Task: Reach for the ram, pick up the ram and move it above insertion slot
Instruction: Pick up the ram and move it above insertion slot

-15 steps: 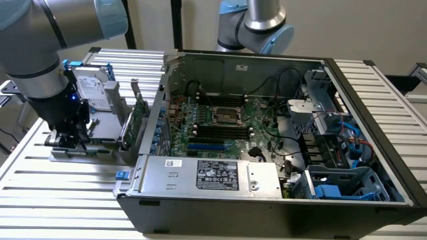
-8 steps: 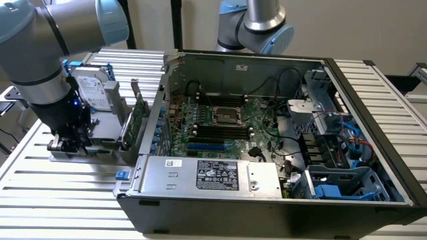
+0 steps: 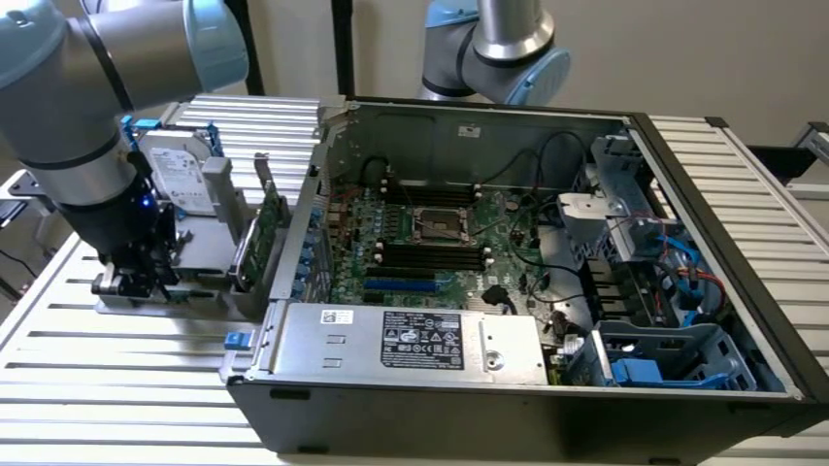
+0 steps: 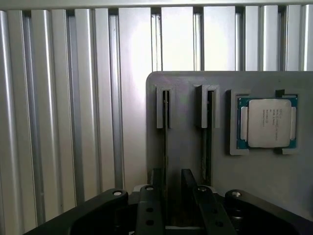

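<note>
The computer case [image 3: 518,398] lies open on the ribbed surface [image 3: 130,359], with the motherboard [image 3: 428,233] and its black memory slots [image 3: 434,257] exposed. The arm [image 3: 78,146] stands well apart from those slots, toward the exterior view's left. It points down at a grey parts holder [image 4: 188,98] that also carries the upright hard drive [image 3: 182,175] and the expansion card [image 3: 266,238].

The gripper [image 4: 172,183] is low over this holder. Its fingers [image 4: 149,210] stand a narrow way apart and hold nothing.

The holder has two parallel grooves beside a seated processor [image 4: 267,122]. The ram [image 4: 166,132] stands on edge in the groove farther from the processor (from above it reads as a thin dark line). Its long axis runs straight away from the gripper along the groove.

Key relation: the near end of the ram falls in line with the gap between the fingers, one finger to each flat face. Contact cannot be confirmed; judged stage: reach nearly complete, grasp not made.
</note>
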### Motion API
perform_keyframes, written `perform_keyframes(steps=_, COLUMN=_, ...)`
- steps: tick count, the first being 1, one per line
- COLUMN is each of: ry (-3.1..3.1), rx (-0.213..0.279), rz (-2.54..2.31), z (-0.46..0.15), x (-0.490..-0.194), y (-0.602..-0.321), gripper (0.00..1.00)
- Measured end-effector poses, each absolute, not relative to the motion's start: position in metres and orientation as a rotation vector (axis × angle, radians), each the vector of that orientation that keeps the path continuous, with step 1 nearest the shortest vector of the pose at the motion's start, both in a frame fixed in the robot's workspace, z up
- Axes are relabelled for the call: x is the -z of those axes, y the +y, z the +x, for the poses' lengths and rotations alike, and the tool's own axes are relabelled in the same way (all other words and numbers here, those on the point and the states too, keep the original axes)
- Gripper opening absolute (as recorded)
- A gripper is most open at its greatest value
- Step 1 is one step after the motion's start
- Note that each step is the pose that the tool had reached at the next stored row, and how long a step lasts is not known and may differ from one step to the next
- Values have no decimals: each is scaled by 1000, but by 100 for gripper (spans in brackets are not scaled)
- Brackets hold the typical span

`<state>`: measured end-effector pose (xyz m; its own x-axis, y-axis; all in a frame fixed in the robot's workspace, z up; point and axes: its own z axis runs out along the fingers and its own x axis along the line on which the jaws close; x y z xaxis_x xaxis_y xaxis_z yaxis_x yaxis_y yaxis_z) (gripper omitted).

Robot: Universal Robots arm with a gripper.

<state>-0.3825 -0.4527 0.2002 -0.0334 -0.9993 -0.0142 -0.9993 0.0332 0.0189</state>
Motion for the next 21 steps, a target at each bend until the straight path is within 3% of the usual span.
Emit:
perform_keyframes(steps=9, ry=-2256, rx=37, rz=2182, z=-383, x=-198, y=-453, gripper=31)
perform_keyframes(steps=11, ry=-2256, rx=37, rz=2182, z=-383, x=-198, y=-453, gripper=28)
perform_keyframes(steps=12, ry=-2256, rx=37, rz=2182, z=-383, x=-198, y=-453, gripper=16)
perform_keyframes(steps=21, ry=-2256, rx=37, rz=2182, z=-383, x=-198, y=-453, gripper=13)
